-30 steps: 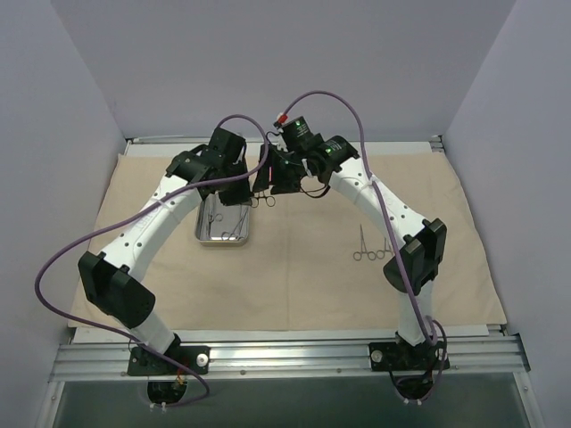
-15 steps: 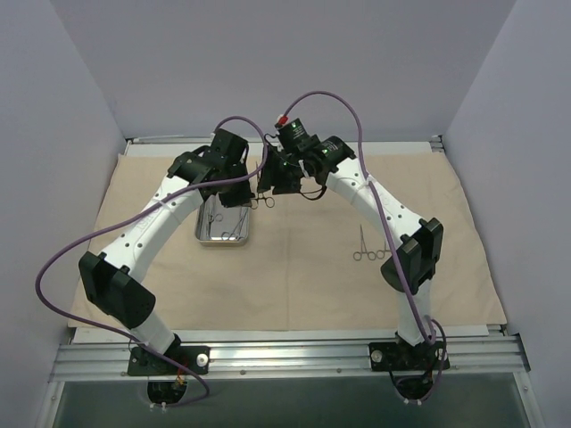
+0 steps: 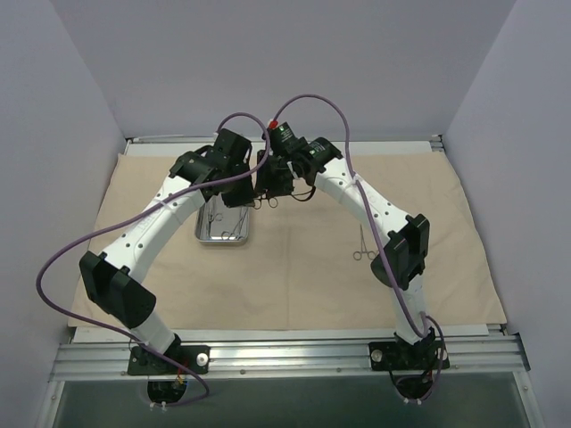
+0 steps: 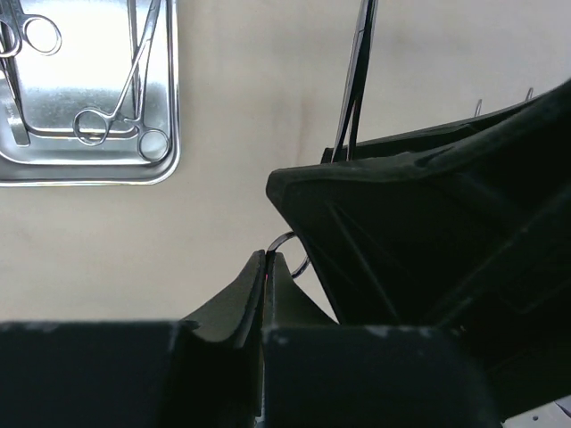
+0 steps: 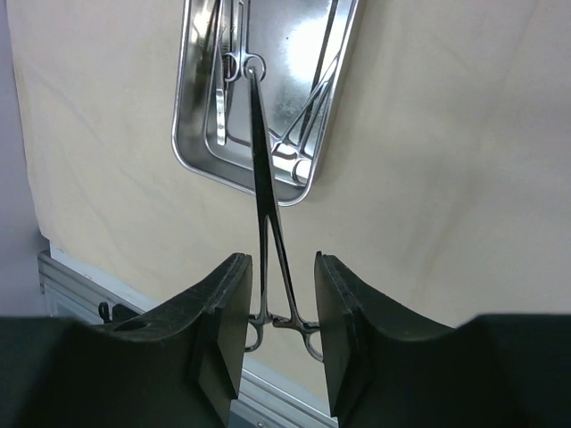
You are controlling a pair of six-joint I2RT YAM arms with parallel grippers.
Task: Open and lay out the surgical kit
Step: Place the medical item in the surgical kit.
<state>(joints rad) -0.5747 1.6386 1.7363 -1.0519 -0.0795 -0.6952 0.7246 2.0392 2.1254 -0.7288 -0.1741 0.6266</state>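
Note:
The beige cloth wrap [image 3: 303,267] lies spread flat over the table. On it at back left stands the steel tray [image 3: 201,239] with several forceps [image 4: 107,111] inside. Above the cloth beside the tray, my left gripper [image 4: 268,254] is shut on one ring handle of a forceps [image 5: 261,169], whose tip points toward the back. My right gripper [image 5: 281,267] stands open around the same forceps' ring handles, its pads [image 5: 234,303] close against the rings; I cannot tell if they touch. Two more forceps [image 3: 363,245] lie on the cloth at right.
Grey walls close in the table on three sides. A metal rail [image 3: 285,357] carrying both arm bases runs along the near edge. The two wrists crowd together at the back centre, with purple cables [image 3: 312,98] arching over them.
My right arm has swung left toward the left gripper, and its jaws have narrowed around the forceps' ring handles. The left gripper has kept its hold in place.

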